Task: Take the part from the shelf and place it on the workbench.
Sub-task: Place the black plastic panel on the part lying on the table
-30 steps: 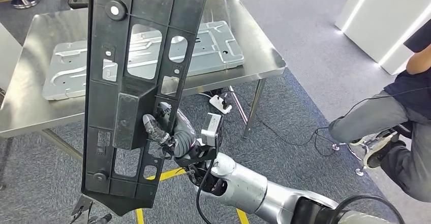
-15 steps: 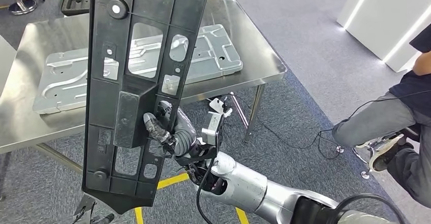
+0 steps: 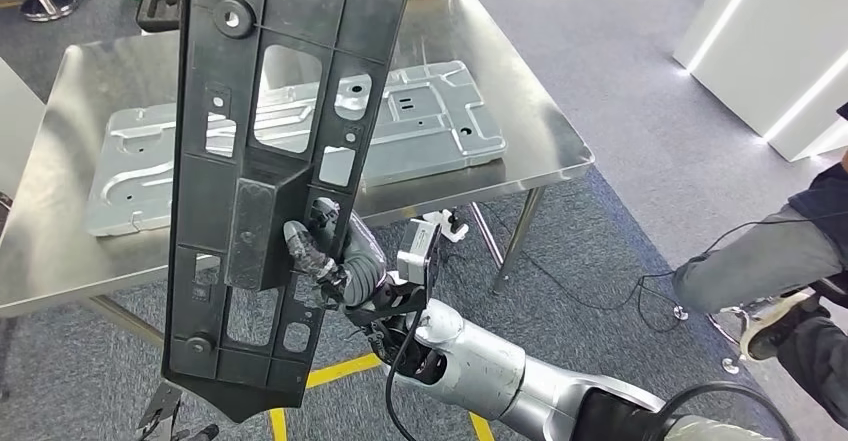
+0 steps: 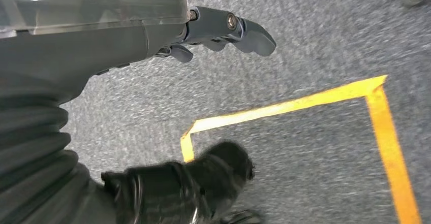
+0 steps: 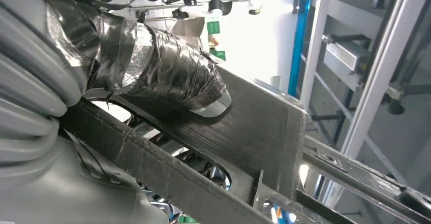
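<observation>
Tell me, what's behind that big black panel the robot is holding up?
Behind the black panel, a steel workbench carries a grey metal plate; the panel covers the plate's middle.

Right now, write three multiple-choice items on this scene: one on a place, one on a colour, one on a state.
1. Where does the stamped metal sheet lie?
A. on the floor
B. on the steel workbench
C. on a chair

2. What colour is the floor tape?
A. yellow
B. red
C. white

3. What is the right hand doing?
A. hanging free
B. resting on the bench
C. gripping the black part

Key: B, the metal sheet lies flat on the workbench. A, the tape is yellow. C, the right hand holds the black part upright.
</observation>
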Tool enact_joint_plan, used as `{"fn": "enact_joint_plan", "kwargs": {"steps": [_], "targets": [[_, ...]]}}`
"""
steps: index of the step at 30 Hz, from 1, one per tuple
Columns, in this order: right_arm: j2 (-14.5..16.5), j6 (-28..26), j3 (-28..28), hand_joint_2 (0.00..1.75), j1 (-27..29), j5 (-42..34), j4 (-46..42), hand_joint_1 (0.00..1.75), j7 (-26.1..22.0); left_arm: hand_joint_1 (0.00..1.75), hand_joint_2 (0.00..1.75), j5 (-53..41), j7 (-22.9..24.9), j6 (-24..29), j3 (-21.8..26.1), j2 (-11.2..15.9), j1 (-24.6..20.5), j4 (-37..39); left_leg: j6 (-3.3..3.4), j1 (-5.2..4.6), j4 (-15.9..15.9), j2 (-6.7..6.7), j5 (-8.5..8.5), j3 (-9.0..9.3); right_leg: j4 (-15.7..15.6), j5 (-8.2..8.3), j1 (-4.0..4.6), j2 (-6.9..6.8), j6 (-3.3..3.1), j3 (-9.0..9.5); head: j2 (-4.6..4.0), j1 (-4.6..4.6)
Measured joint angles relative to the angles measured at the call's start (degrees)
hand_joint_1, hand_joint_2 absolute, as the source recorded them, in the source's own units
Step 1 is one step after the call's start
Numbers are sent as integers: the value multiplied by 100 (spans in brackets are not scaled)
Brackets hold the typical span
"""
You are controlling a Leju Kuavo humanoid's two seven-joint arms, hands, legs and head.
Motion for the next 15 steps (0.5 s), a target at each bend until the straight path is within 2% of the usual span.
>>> {"fn": "enact_joint_plan", "kwargs": {"steps": [2,6,7,8,10,11,12,13,15], "targets": [[2,0,-8,175,-4,0,10,175,-1,0,175,3,-2,1,0,-1,-12,1,-61,-7,51,-8,-132,63,-444,250,18,-3,-66,136,1,-5],[11,-1,-40,175,-14,-4,13,175,-1,0,175,14,-15,5,0,8,-26,2,-196,14,250,0,-252,68,-511,216,40,0,-249,279,1,-8],[16,0,-42,175,-23,-4,12,175,-2,0,175,16,-18,5,0,9,-30,2,-223,25,416,10,-318,-13,-516,191,34,-2,-284,329,1,-9],[21,1,-42,175,-28,-4,11,175,-3,0,175,17,-21,6,0,9,-33,1,-255,42,691,20,-412,-171,-521,160,32,-2,-314,373,1,-10],[22,-1,-43,175,-29,-4,18,175,-3,0,175,19,-26,7,0,5,-20,0,-312,74,1350,30,-613,-624,-520,83,38,6,-347,445,0,-10],[22,-2,-44,175,-26,-4,23,175,-3,0,175,20,-27,9,0,5,-5,0,-332,88,1556,33,-655,-820,-520,40,41,17,-349,486,0,-11],[22,-2,-44,175,-24,-4,29,175,-2,0,175,23,-27,16,0,5,8,1,-336,97,1581,35,-596,-936,-517,-9,41,30,-347,539,0,-10],[22,-2,-45,175,-23,-4,33,175,-2,0,175,26,-28,26,0,8,15,1,-326,102,1414,37,-422,-961,-515,-63,40,41,-340,606,0,-10],[22,-2,-45,175,-25,-4,37,175,-1,0,175,35,-32,49,0,16,10,2,-276,90,736,47,140,-827,-518,-175,38,48,-312,754,0,-7]]}}
